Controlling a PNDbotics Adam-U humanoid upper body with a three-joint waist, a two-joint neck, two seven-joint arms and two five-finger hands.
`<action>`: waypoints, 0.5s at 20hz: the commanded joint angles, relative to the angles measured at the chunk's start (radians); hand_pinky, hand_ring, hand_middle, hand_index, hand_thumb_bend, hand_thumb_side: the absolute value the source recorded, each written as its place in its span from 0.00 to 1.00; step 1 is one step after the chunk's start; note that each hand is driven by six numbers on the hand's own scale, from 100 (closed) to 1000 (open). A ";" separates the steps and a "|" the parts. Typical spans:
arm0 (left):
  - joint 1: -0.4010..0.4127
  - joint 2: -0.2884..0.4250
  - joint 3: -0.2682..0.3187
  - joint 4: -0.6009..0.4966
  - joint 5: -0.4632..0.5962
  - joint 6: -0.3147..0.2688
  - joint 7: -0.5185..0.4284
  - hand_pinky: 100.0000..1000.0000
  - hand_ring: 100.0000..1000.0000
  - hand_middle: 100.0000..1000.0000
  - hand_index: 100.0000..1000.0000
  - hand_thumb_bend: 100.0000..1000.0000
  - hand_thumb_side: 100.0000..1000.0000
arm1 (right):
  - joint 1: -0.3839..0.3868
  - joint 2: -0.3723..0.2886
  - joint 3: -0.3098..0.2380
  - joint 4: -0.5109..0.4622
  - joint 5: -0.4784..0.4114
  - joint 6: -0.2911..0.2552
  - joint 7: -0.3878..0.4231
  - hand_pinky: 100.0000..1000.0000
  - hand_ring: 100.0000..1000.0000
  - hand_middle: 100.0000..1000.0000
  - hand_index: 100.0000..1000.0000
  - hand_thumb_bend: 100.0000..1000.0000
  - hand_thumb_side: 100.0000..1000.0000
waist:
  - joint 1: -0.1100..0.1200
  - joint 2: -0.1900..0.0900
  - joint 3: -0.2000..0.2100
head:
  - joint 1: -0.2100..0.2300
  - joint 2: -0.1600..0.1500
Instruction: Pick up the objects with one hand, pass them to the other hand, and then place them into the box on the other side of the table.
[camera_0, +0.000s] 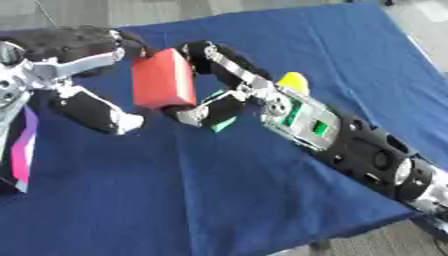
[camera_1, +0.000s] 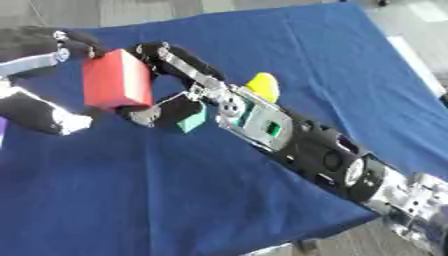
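— Red block (camera_0: 162, 80)?
— Up in the air over the blue cloth (camera_0: 219, 190) on the worktop, caught between two hands. Standing almost upright, leaning a little.

— Right hand (camera_0: 229, 82)?
— Reaching in from the lower right on a long black and silver arm. Fingers (camera_0: 214, 55) curled over the block's top right edge, thumb (camera_0: 197, 112) tucked under its bottom corner. Wrapped round the block, top and bottom — holding it.

— Left hand (camera_0: 66, 70)?
— Coming in from the left. Upper fingers (camera_0: 131, 45) bent over toward the block's top left corner and touching it there. Thumb (camera_0: 101, 112) lower down, sticking out below and left of the block, just apart from it. Not quite clamped on — fingers bent round the block's left side, only the top ones on it.

— Anything else near?
— Yellow thing (camera_1: 262, 86), rounded, on the cloth right behind the right wrist. Small green thing (camera_1: 194, 120), partly hidden under the right hand, just below the thumb. Hard to tell what either one is.

— And the far left?
— A purple and pink strip (camera_0: 24, 150) by the left edge, below the left arm. Can't make out what it belongs to.

— Cloth?
— Blue, spread over the whole worktop, hanging off the near edge. Grey floor showing past the corners.
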 joint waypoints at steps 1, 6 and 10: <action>-0.005 -0.044 -0.056 0.033 -0.022 -0.012 0.001 1.00 1.00 0.72 0.92 0.26 0.34 | -0.050 0.008 -0.002 -0.059 0.016 -0.018 -0.010 0.50 0.51 0.49 0.71 0.00 0.00 | 0.009 -0.003 -0.001 | -0.003 -0.002; -0.008 -0.051 -0.063 0.045 -0.045 -0.032 0.017 1.00 1.00 0.72 0.92 0.29 0.31 | -0.052 0.010 0.002 -0.059 0.035 -0.009 -0.023 0.50 0.51 0.49 0.71 0.00 0.00 | 0.009 -0.003 -0.001 | -0.004 -0.002; -0.011 -0.057 -0.066 0.057 -0.068 -0.042 0.042 1.00 1.00 0.70 0.90 0.34 0.22 | -0.052 0.012 0.007 -0.059 0.048 -0.001 -0.036 0.50 0.51 0.48 0.71 0.00 0.00 | 0.008 -0.003 -0.002 | -0.004 -0.002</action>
